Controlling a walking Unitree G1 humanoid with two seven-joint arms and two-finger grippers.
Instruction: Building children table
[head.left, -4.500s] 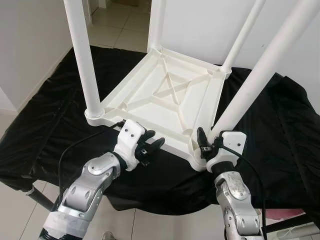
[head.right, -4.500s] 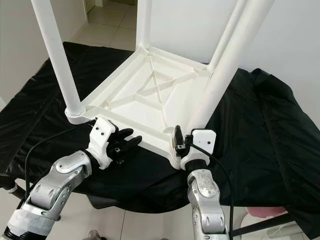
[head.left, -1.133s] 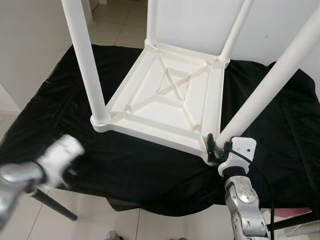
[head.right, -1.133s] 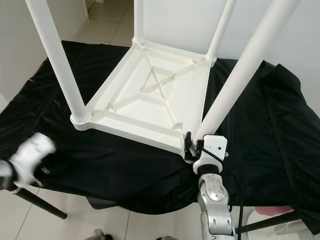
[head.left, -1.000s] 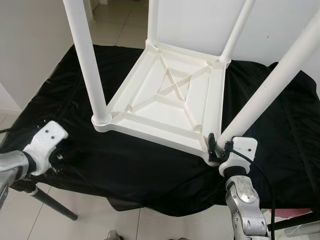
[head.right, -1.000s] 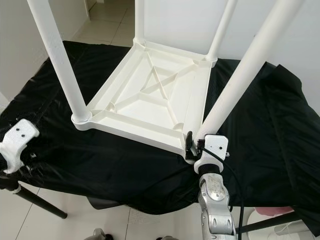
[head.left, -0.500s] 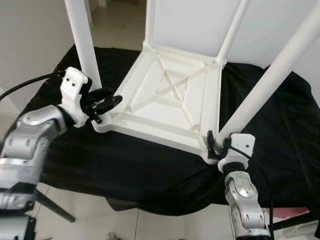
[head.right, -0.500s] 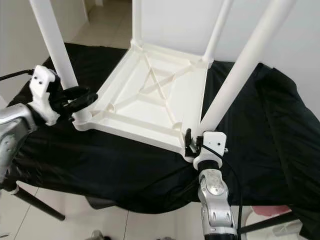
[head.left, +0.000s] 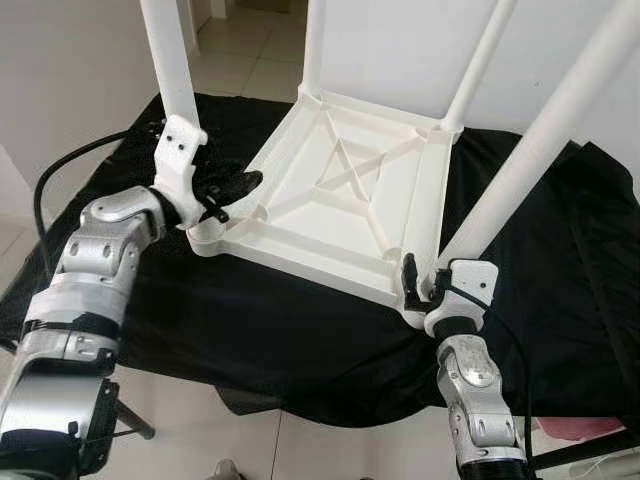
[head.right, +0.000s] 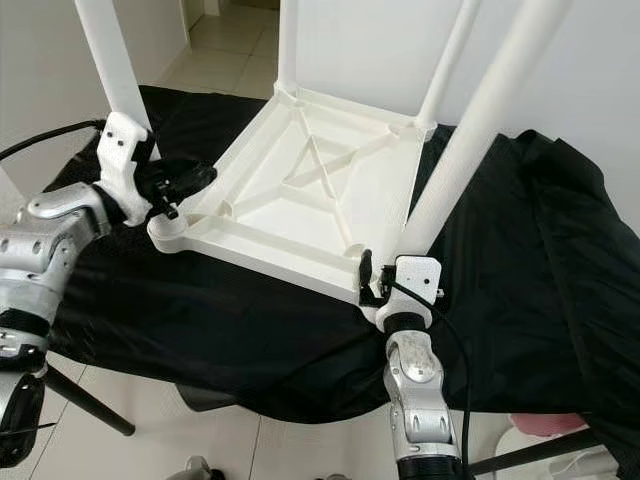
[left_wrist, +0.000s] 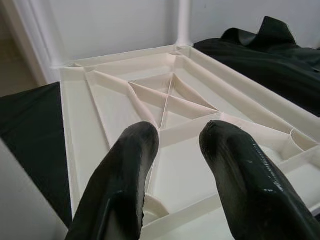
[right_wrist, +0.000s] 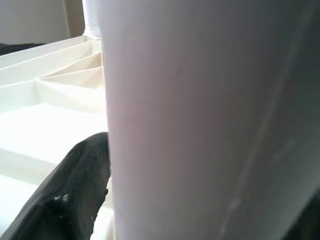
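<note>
Left eye view: black cloth (head.left: 250, 320) drapes a raised work surface; white children's table (head.left: 340, 205) lies upside down on it, ribbed underside up, four round legs standing upward.

Near right leg (head.left: 530, 160) rises from the near right corner socket. Right gripper (head.left: 420, 285) sits at the base of that leg; in the right wrist view one black finger (right_wrist: 70, 190) lies against the leg, the other barely in frame, so it reads as clamped around the leg.

Left gripper (head.left: 228, 188) hovers by the near left leg (head.left: 172, 70), at the near left corner; left wrist view shows both fingers (left_wrist: 125, 190) spread apart, holding nothing, over the ribbed tray.

Handling, as a judgement: moulded plastic, likely light, stiff and smooth, so slippery under the pads. Legs low near the sockets, or the rim, look the best holds.

No brand, label or writing legible.
</note>
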